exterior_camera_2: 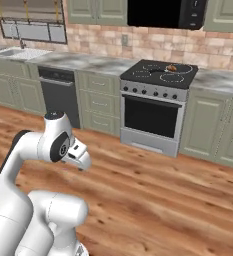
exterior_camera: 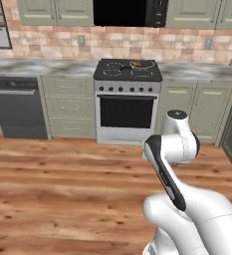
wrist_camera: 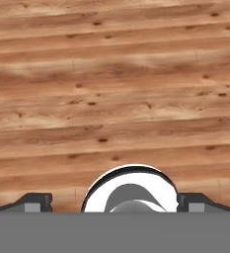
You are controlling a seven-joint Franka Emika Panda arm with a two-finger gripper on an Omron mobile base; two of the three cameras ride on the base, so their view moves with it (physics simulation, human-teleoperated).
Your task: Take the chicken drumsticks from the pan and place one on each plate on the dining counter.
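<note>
The pan [exterior_camera: 141, 64] sits on the back right burner of the stove, far across the floor from me. A small brown spot of chicken drumsticks [exterior_camera: 136, 63] lies in it; I cannot tell the pieces apart at this distance. The right base view shows the same pan [exterior_camera_2: 175, 69] and drumsticks [exterior_camera_2: 172, 67]. My arm is folded close over the base. In the hand view my gripper [wrist_camera: 114, 202] points down at the wooden floor, open, fingertips [wrist_camera: 36, 201] far apart with nothing between them. The plates and the dining counter are out of view.
The stove [exterior_camera: 127, 102] stands between green cabinets under marbled worktops. A dark dishwasher [exterior_camera: 19, 107] is to its left, a sink [exterior_camera_2: 18, 51] further left, and a black microwave [exterior_camera: 130, 12] above. A wide stretch of wooden floor [exterior_camera: 62, 174] lies between me and the stove.
</note>
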